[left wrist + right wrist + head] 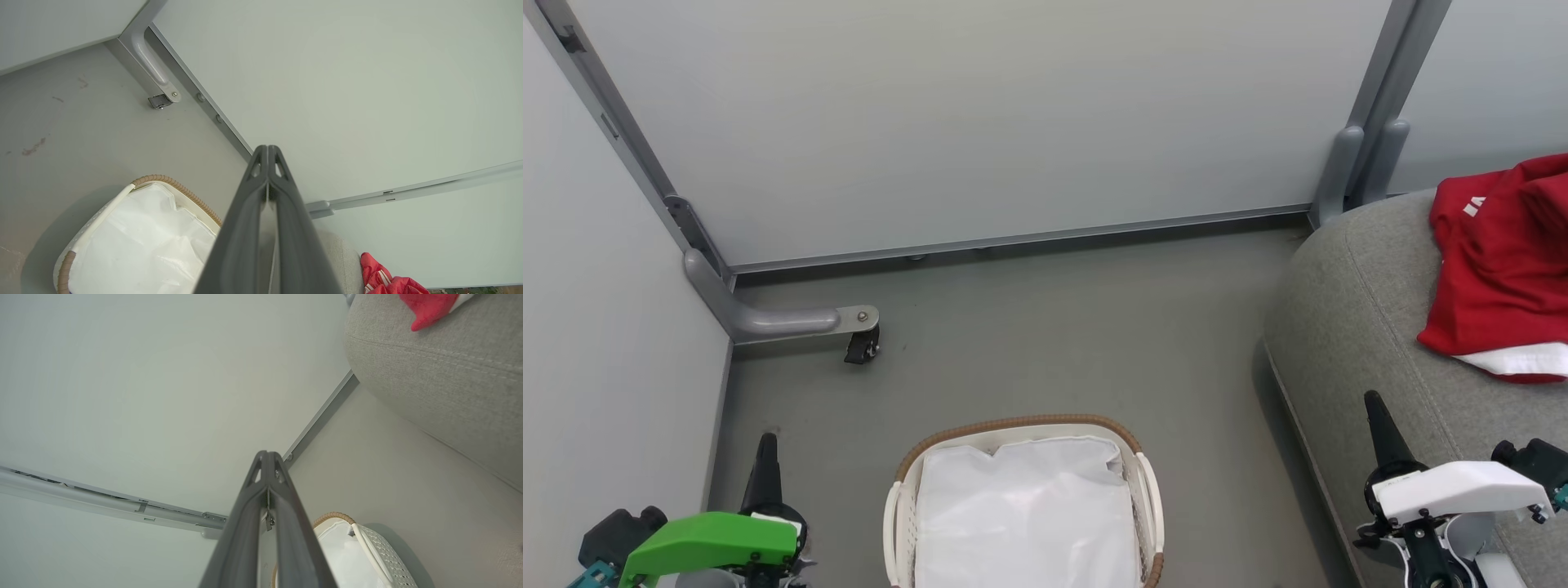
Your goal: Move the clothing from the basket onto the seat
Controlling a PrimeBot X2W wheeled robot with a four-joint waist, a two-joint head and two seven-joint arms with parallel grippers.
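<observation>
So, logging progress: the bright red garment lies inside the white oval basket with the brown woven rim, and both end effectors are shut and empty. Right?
No. The head view shows the bright red fabric garment lying on the large grey upholstered seat, not inside the white brown-rimmed oval basket. The left end effector and right end effector are indeed shut and empty.

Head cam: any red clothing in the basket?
No: the basket holds a white liner with no red on it, and the red clothing lies on the grey seat.
</observation>
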